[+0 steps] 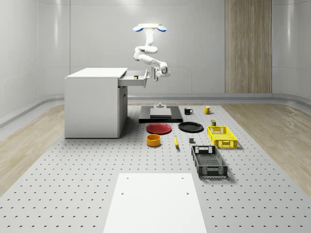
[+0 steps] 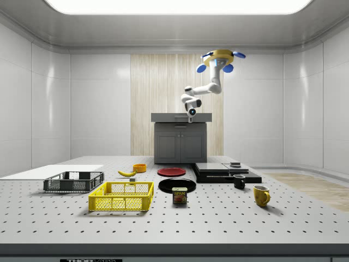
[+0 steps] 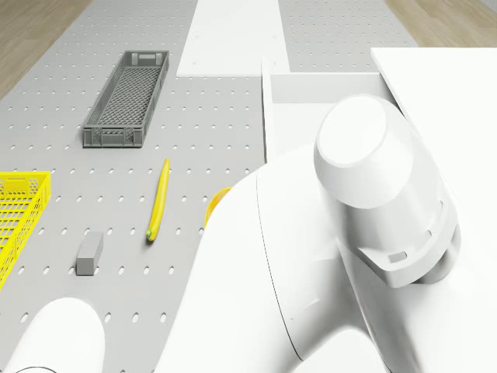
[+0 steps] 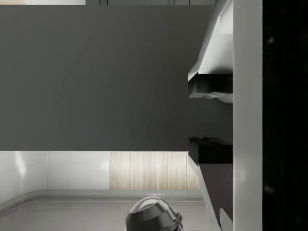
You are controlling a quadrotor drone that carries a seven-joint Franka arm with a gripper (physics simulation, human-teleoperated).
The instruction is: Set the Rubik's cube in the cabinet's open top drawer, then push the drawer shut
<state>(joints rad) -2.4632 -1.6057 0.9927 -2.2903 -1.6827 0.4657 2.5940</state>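
1. The drone (image 1: 149, 27) hovers beside the cabinet (image 1: 95, 102).
2. The claw (image 1: 151, 74), fingers apart and empty, sits at the drawer (image 1: 134, 77) front.
3. The Rubik's cube (image 1: 136, 75) lies inside the drawer, near the claw.

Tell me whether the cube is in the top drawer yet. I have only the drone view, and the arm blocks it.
Observer: In the whole-scene view the top drawer stands open with a small object inside. It is probably the Rubik's cube, though I cannot make out its colours.
Operator: Where is the pincer?
Observer: The drone hovers above and beyond the drawer's open end. Its arm is bent down so the pincer sits level with the front panel, on the outer side. I cannot tell if they touch.
Operator: And the fingers?
Observer: In the wrist view the fingers are apart, with nothing between them, facing that dark panel.
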